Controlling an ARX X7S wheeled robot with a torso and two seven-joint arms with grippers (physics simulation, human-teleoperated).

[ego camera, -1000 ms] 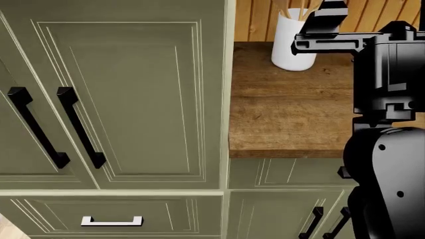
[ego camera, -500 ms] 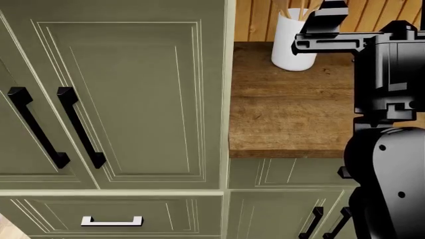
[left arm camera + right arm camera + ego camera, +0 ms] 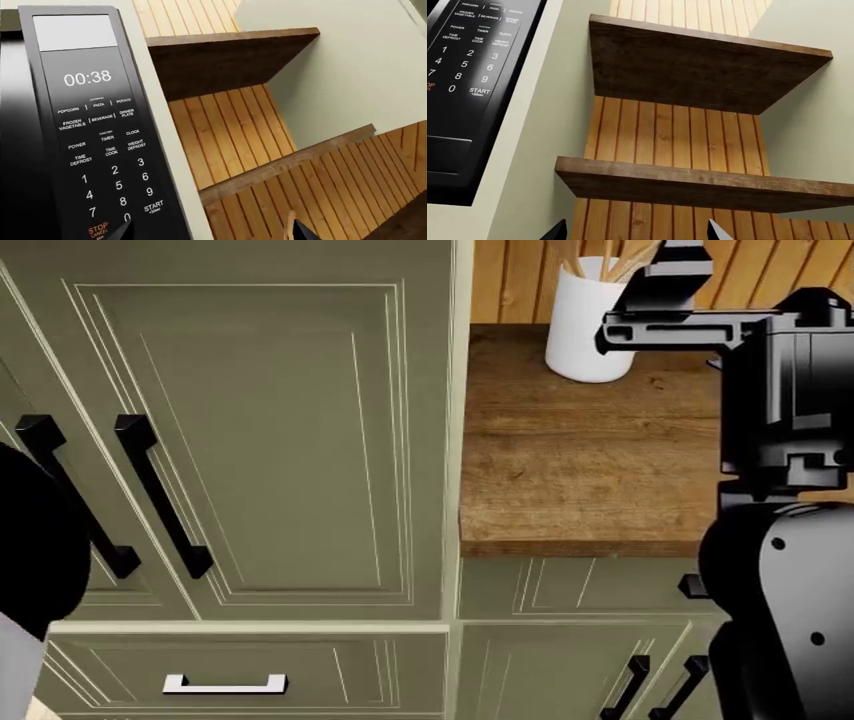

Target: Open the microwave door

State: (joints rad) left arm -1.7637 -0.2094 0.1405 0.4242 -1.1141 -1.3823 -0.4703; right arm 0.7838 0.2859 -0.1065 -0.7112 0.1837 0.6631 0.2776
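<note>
The microwave's black control panel (image 3: pixel 100 135) fills one side of the left wrist view, its clock reading 00:38. A strip of the dark microwave door (image 3: pixel 15 150) shows beside the panel. My left gripper (image 3: pixel 213 235) is open, one fingertip (image 3: pixel 125 231) over the panel by the STOP key, the other over the wood wall. The right wrist view catches the same keypad (image 3: pixel 474 55) at its corner, and my right gripper (image 3: pixel 635 232) stands open before the plank wall, holding nothing. The microwave is out of the head view.
Two dark wooden shelves (image 3: pixel 694 185) jut from the plank wall beside the microwave. Below are green cabinet doors with black handles (image 3: pixel 160 495), a wooden counter (image 3: pixel 587 470) and a white utensil pot (image 3: pixel 587 325). My right arm (image 3: pixel 787 440) rises over the counter.
A black part of my left arm has come into the head view at its left edge. The right arm has shifted slightly to the right.
</note>
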